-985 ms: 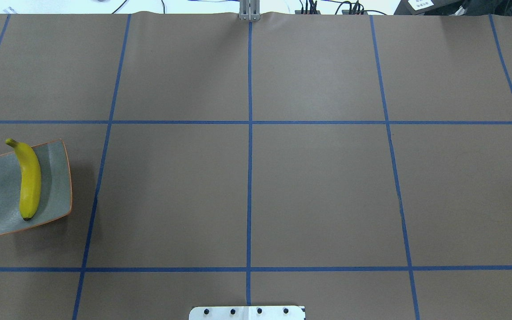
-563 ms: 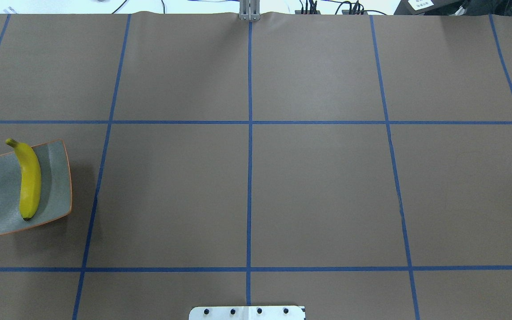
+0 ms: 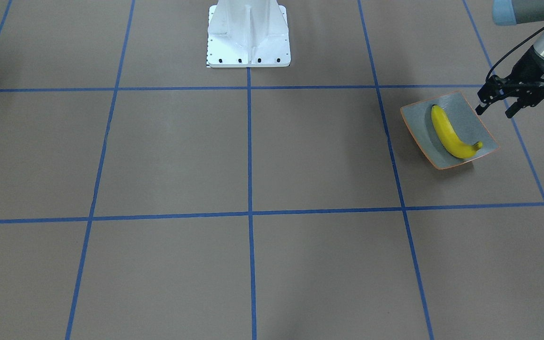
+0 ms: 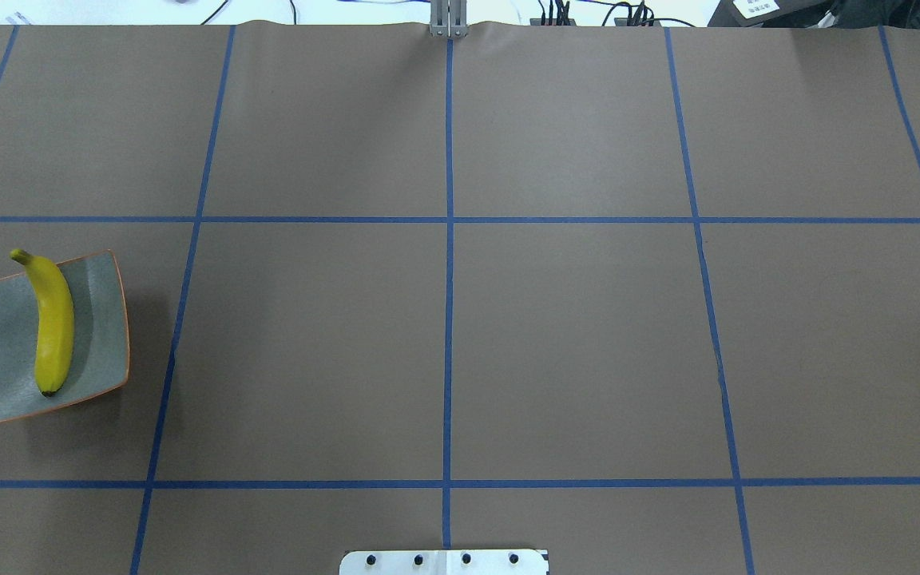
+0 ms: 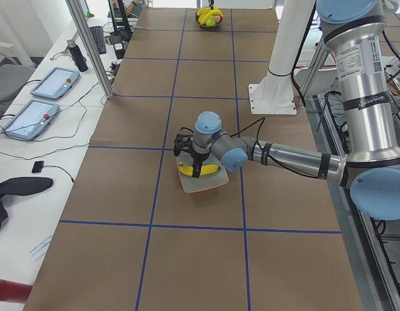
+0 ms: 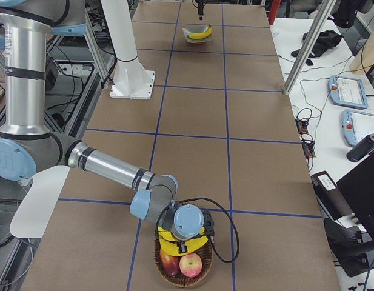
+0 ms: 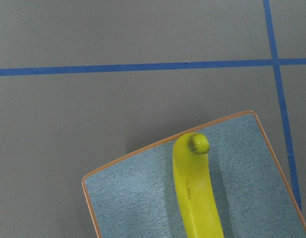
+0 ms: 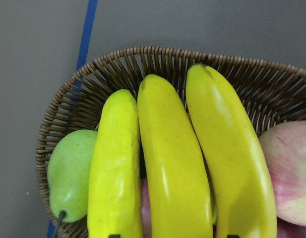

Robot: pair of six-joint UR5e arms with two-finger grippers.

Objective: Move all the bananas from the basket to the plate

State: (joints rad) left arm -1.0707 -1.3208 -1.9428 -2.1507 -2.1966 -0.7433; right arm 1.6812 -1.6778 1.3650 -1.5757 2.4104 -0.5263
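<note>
One yellow banana (image 3: pixel 449 132) lies on the grey-green plate (image 3: pixel 420 130) with an orange rim, at the table's left end; both show from overhead, the banana (image 4: pixel 54 327) on the plate (image 4: pixel 5 359). My left gripper (image 3: pixel 495 107) is open and empty, hovering just beside the plate's outer edge. The left wrist view shows the banana (image 7: pixel 195 198) on the plate (image 7: pixel 133 198). Three bananas (image 8: pixel 172 168) lie side by side in the wicker basket (image 8: pixel 162 62). My right gripper (image 6: pixel 183 245) hangs just over that basket (image 6: pixel 206 274); it is open.
A green pear (image 8: pixel 68 173) and apples (image 8: pixel 291 173) share the basket with the bananas. The white robot base (image 3: pixel 248 33) stands at the table's middle edge. Blue tape lines grid the brown table. Tablets and a metal pole (image 5: pixel 89 45) are on the operators' side.
</note>
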